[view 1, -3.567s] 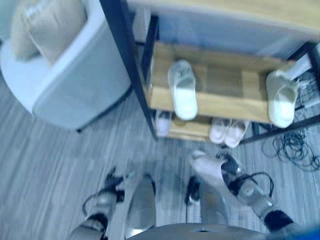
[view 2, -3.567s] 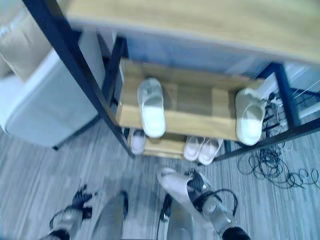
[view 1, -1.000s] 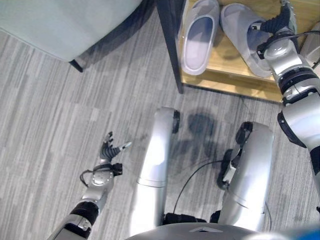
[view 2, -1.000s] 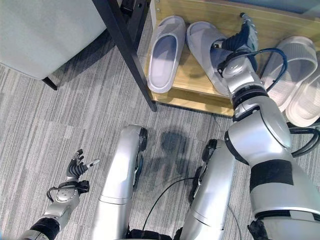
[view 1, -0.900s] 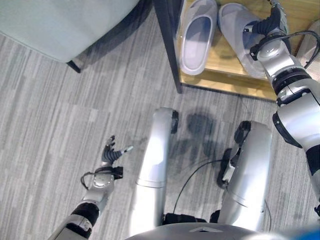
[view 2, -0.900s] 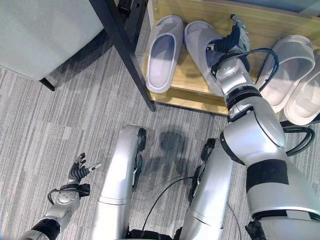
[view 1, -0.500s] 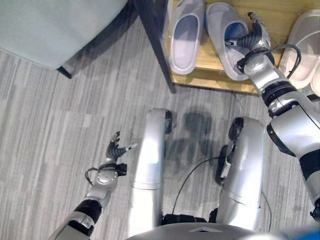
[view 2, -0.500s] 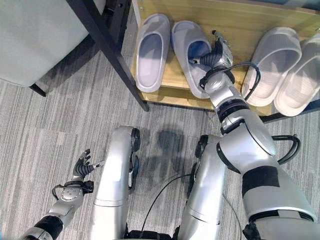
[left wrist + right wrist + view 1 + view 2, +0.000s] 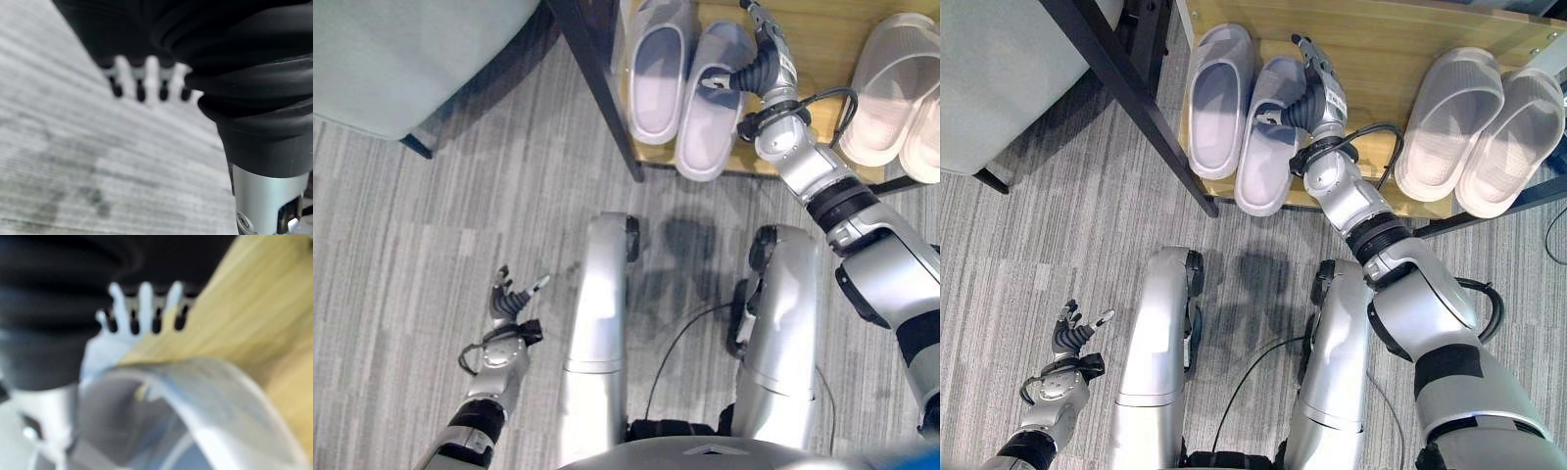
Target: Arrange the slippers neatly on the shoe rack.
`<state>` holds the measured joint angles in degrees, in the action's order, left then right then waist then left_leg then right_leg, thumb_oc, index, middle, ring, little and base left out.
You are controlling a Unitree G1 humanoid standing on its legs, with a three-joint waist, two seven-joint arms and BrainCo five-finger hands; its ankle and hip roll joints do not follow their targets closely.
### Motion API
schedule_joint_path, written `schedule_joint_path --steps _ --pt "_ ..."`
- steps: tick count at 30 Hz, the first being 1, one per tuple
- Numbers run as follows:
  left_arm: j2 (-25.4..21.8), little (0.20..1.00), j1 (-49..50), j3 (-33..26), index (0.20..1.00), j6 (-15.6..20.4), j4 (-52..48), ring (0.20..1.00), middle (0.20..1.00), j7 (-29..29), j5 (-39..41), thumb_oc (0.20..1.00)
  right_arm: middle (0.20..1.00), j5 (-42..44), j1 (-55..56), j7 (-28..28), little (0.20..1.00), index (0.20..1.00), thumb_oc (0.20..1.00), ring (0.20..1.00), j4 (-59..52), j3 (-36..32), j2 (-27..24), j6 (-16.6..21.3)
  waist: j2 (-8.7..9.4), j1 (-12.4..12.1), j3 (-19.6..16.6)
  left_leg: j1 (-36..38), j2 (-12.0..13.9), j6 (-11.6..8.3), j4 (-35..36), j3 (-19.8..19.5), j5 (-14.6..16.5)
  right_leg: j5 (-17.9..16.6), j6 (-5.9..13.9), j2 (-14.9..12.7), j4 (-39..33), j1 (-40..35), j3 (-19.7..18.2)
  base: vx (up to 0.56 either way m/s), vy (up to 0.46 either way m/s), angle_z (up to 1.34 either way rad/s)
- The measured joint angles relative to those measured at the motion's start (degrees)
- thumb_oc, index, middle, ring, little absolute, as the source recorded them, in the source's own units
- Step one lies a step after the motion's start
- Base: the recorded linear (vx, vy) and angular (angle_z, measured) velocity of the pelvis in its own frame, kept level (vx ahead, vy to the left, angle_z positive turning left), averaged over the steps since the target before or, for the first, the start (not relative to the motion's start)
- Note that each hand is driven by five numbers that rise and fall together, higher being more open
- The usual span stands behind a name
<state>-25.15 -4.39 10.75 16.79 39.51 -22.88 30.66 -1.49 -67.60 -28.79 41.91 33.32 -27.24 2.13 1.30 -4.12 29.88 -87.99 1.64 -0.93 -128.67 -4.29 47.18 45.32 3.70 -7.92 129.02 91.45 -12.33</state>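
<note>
On the rack's lowest wooden shelf (image 9: pixel 1381 39) two lilac slippers lie side by side at its left end. The left slipper (image 9: pixel 1216 98) lies fully on the shelf. The right slipper (image 9: pixel 1265 147) has its heel over the shelf's front edge. My right hand (image 9: pixel 1317 98) rests against that slipper's right side, open, fingers straight and thumb in its foot opening. The right wrist view has the slipper's rim (image 9: pixel 205 396) under the fingers (image 9: pixel 144 298). My left hand (image 9: pixel 509 305) hangs open and idle over the floor at the lower left.
A pair of whitish slippers (image 9: pixel 1449 113) lies at the shelf's right end. The rack's black post (image 9: pixel 597 88) stands left of the lilac pair. A grey armchair (image 9: pixel 401 59) sits on the grey plank floor at the upper left.
The camera has shifted. My right hand has pushed the right lilac slipper leftward, so it now lies close against the left one, heel past the shelf edge.
</note>
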Motion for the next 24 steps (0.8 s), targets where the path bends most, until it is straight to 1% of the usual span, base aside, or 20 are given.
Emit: schedule_joint_path --steps 3,5,7,8,10,13,19,21,22,24 --pt "0.0 1.000 0.1 0.0 1.000 0.0 0.0 1.000 1.000 0.0 0.0 1.000 1.000 -1.6 0.9 -0.6 1.000 1.000 1.000 1.000 -0.6 -0.9 0.0 -0.3 0.02 0.2 0.0 0.1 0.1 -0.08 -0.1 -0.1 0.1 0.0 0.00 0.3 0.1 0.0 0.0 -0.01 -0.036 -0.02" --pt "0.0 1.000 0.4 -0.2 1.000 0.0 0.1 1.000 1.000 0.0 0.0 1.000 1.000 -4.2 3.1 -1.5 1.000 1.000 1.000 1.000 -3.7 -4.0 0.1 -0.6 0.01 0.0 0.0 0.1 0.1 -0.21 -0.3 -0.1 0.2 0.0 0.00 0.4 0.2 0.0 0.0 0.00 0.000 0.00" --pt "0.0 1.000 0.7 -0.6 1.000 0.0 0.0 1.000 1.000 -0.1 0.0 1.000 1.000 -6.1 4.3 -2.7 1.000 1.000 1.000 1.000 -3.8 -4.6 0.0 -1.0 0.00 0.2 0.0 0.1 0.1 -0.22 -0.5 -0.1 0.2 0.0 0.01 0.5 0.4 0.0 -0.1 -0.02 -0.034 -0.01" --pt "0.0 1.000 0.7 -1.0 1.000 0.0 0.0 1.000 1.000 -0.1 0.0 1.000 1.000 -7.1 6.1 -3.3 1.000 1.000 1.000 1.000 -3.8 -6.3 0.0 -1.8 -0.02 0.2 0.0 0.2 0.1 -0.23 -0.7 -0.1 0.2 0.0 0.00 0.6 0.7 0.0 -0.2 0.00 0.000 0.00" --pt "0.1 1.000 0.9 -1.7 1.000 0.0 0.1 1.000 1.000 -0.1 -0.2 1.000 1.000 -7.4 7.8 -3.8 1.000 1.000 1.000 1.000 -5.4 -7.1 -0.2 -1.9 -0.04 0.1 0.0 0.3 0.1 -0.36 -0.8 -0.1 0.3 0.0 0.00 0.8 0.9 0.1 -0.3 0.00 0.000 0.00" --pt "0.1 1.000 1.0 -1.8 1.000 0.0 0.0 1.000 1.000 -0.2 -0.9 1.000 1.000 -8.4 10.7 -4.2 1.000 1.000 1.000 1.000 -9.4 -8.3 -0.9 -1.6 -0.09 0.2 0.1 0.4 0.1 -0.48 -0.8 -0.2 0.4 0.0 0.00 0.9 1.1 0.1 -0.3 0.00 0.000 0.00" --pt "0.1 1.000 1.4 -1.7 1.000 0.0 0.0 1.000 1.000 -0.2 -2.8 1.000 1.000 -8.9 15.7 -4.1 1.000 1.000 1.000 1.000 -15.3 -9.7 -1.3 0.4 -0.20 0.9 0.1 0.7 0.1 -0.54 -0.9 -0.2 0.4 0.0 0.00 1.0 1.3 0.1 -0.4 0.00 0.000 0.00" --pt "0.2 1.000 1.5 -1.6 1.000 0.2 0.1 1.000 1.000 -0.2 -3.4 1.000 1.000 -9.9 19.2 -4.0 1.000 1.000 1.000 1.000 -21.6 -9.9 -4.0 1.9 -0.22 1.1 0.2 0.8 0.1 -0.78 -1.0 -0.4 0.5 0.0 0.01 1.1 1.4 0.1 -0.4 0.00 0.000 0.00" --pt "0.2 1.000 1.8 -1.7 1.000 0.2 0.1 1.000 1.000 -0.3 -3.9 1.000 1.000 -12.4 21.8 -3.9 1.000 1.000 1.000 1.000 -26.8 -9.9 -6.8 2.8 -0.23 1.3 0.2 0.7 0.1 -1.01 -1.3 -0.4 0.7 0.0 -0.01 1.2 1.5 0.1 -0.4 -0.01 -0.022 -0.04" --pt "0.4 1.000 1.6 -1.6 1.000 0.2 0.0 1.000 1.000 -0.3 -4.5 1.000 1.000 -14.1 23.8 -3.7 1.000 1.000 1.000 1.000 -31.4 -10.1 -8.9 3.5 -0.22 2.2 0.2 0.8 0.2 -1.11 -1.6 -0.6 0.8 0.0 -0.01 1.3 1.6 0.1 -0.4 0.00 -0.009 -0.02"
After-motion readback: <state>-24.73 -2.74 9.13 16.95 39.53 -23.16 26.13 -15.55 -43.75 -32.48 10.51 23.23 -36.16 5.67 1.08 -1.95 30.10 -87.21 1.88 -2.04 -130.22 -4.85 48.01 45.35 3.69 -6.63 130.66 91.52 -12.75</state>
